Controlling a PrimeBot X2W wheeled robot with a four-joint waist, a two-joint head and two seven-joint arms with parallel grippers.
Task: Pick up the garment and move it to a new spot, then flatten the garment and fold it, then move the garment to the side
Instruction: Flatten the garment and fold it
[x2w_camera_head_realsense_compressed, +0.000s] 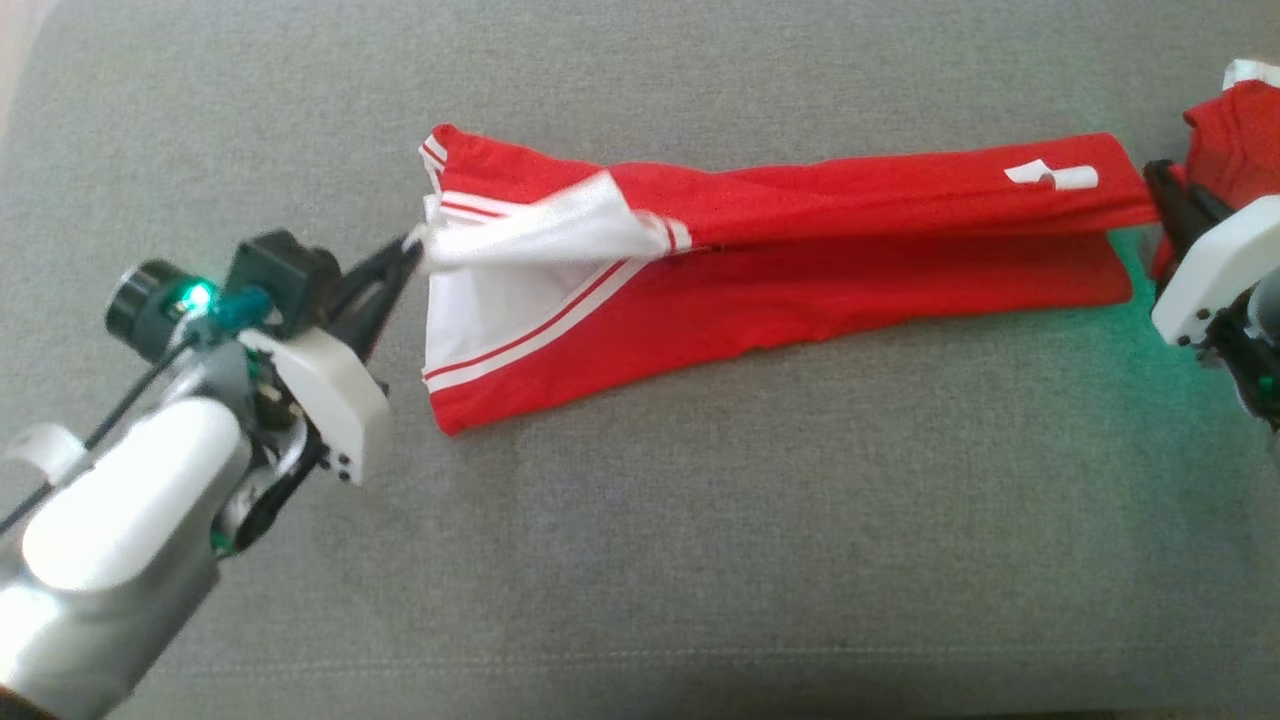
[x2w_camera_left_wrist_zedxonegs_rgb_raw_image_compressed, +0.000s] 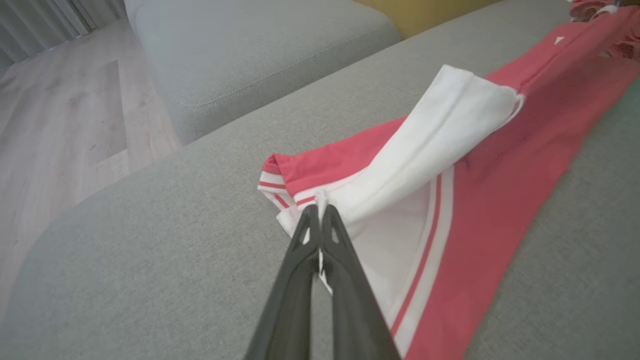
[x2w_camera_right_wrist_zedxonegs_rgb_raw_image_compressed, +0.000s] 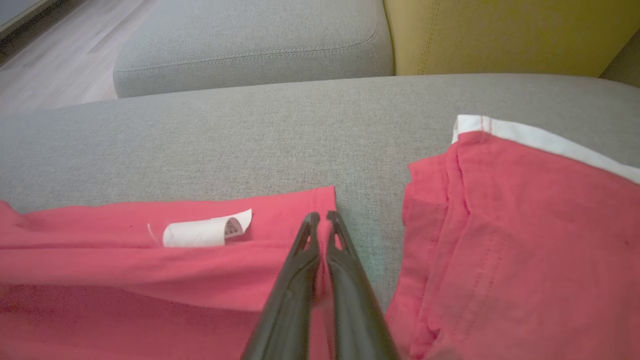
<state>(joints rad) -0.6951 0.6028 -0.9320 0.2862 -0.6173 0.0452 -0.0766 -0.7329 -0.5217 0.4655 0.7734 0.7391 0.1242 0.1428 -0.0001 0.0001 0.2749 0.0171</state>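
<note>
The garment (x2w_camera_head_realsense_compressed: 800, 260) is red with white panels and stripes, and it lies stretched lengthwise across the grey cushion (x2w_camera_head_realsense_compressed: 640, 560). My left gripper (x2w_camera_head_realsense_compressed: 412, 243) is shut on its white hem at the left end, seen close up as the left gripper (x2w_camera_left_wrist_zedxonegs_rgb_raw_image_compressed: 320, 210) pinching the white hem of the garment (x2w_camera_left_wrist_zedxonegs_rgb_raw_image_compressed: 480, 200). At the right end my right gripper (x2w_camera_head_realsense_compressed: 1152, 178) is shut on the red corner. In the right wrist view the right gripper (x2w_camera_right_wrist_zedxonegs_rgb_raw_image_compressed: 322, 217) is clamped on the garment (x2w_camera_right_wrist_zedxonegs_rgb_raw_image_compressed: 150, 270) beside a white label (x2w_camera_right_wrist_zedxonegs_rgb_raw_image_compressed: 205, 231). The top layer is lifted and folded over the lower one.
A second red cloth with white trim (x2w_camera_head_realsense_compressed: 1235, 130) lies bunched just right of my right gripper, also seen as the red cloth (x2w_camera_right_wrist_zedxonegs_rgb_raw_image_compressed: 510, 240). Another grey seat (x2w_camera_left_wrist_zedxonegs_rgb_raw_image_compressed: 250, 55) and a yellow cushion (x2w_camera_right_wrist_zedxonegs_rgb_raw_image_compressed: 500, 35) stand behind. Wooden floor (x2w_camera_left_wrist_zedxonegs_rgb_raw_image_compressed: 60, 110) lies past the cushion's left edge.
</note>
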